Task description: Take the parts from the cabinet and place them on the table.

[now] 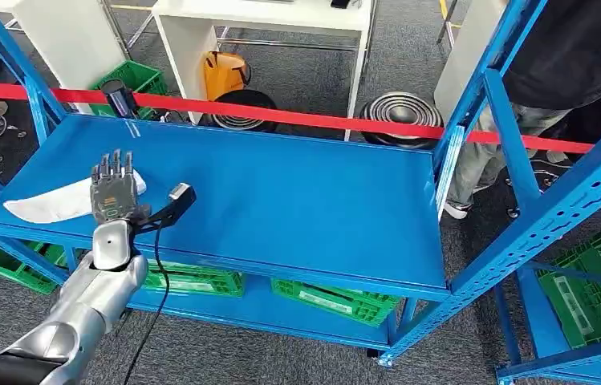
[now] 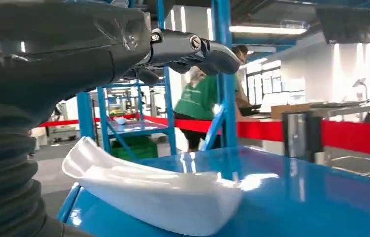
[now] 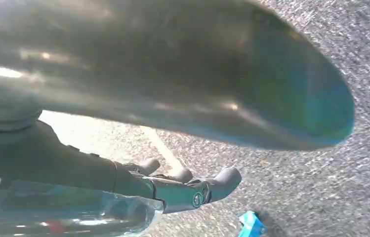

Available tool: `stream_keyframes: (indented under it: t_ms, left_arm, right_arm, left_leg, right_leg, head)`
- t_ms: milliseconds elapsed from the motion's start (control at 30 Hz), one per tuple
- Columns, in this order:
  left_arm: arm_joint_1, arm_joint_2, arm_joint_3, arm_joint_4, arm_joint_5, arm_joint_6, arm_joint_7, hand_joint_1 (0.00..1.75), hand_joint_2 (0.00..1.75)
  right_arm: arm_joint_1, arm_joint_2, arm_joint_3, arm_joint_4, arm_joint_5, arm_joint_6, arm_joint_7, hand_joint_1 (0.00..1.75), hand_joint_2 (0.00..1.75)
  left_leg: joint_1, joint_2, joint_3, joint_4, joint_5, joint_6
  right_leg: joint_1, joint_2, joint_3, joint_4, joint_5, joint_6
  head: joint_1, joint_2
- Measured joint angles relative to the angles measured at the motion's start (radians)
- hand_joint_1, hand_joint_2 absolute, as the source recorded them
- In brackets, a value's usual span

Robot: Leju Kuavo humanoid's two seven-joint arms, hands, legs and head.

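Note:
A white curved part [image 1: 44,204] lies near the left front edge of the blue cabinet shelf [image 1: 297,192]. My left hand [image 1: 114,192] is spread flat over the part's right end, fingers pointing to the back and thumb out to the right. In the left wrist view the white part [image 2: 158,192] rests on the shelf, with a gap below my left hand [image 2: 74,54], which holds nothing. A small dark cylinder [image 1: 119,96] stands at the shelf's back left corner. My right hand [image 3: 173,182] hangs over grey floor, fingers loosely extended and holding nothing.
Blue uprights [image 1: 513,136] frame the shelf on both sides. A red tape [image 1: 321,120] runs across behind it. A person [image 1: 570,56] stands at the back right. Green crates [image 1: 337,298] sit on the lower shelf. White furniture [image 1: 265,24] stands behind the tape.

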Motion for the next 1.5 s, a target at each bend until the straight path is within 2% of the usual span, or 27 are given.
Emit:
stream_keyframes:
  t_ms: [300,633,967,1500]
  left_arm:
    - [0.001,0.028,0.03,0.047,-0.002,0.022,-0.003,0.0,1.75]
    - [0.002,0.03,0.038,0.078,-0.003,0.023,-0.011,0.0,1.75]
    - [0.002,0.034,0.05,0.111,0.01,0.005,-0.028,0.0,1.75]
    - [-0.005,0.045,0.054,0.136,0.001,-0.011,-0.021,0.0,1.75]
  right_arm:
    - [0.011,-0.033,0.0,-0.036,-0.01,-0.013,0.0,0.0,0.0]
    - [0.011,-0.048,0.0,-0.062,-0.01,-0.019,0.0,0.0,0.0]
    - [0.006,-0.079,0.005,-0.079,-0.013,-0.019,0.001,0.0,0.0]
    - [0.006,-0.105,0.012,-0.107,-0.027,-0.027,0.006,0.0,0.0]
  left_leg:
    - [0.0,0.0,0.0,0.0,0.0,0.0]
    - [0.0,0.0,0.0,0.0,0.0,0.0]
    - [0.0,0.0,0.0,0.0,0.0,0.0]
    - [0.0,0.0,0.001,0.0,0.0,0.0]
  right_leg:
    - [0.0,0.0,0.0,0.0,0.0,0.0]
    - [0.0,0.0,0.0,0.0,0.0,0.0]
    - [0.0,0.0,0.0,0.0,0.0,0.0]
    - [0.0,0.0,0.001,0.0,0.0,0.0]
  head:
    - [0.0,0.0]
    - [0.0,0.0]
    - [0.0,0.0]
    - [0.0,0.0]
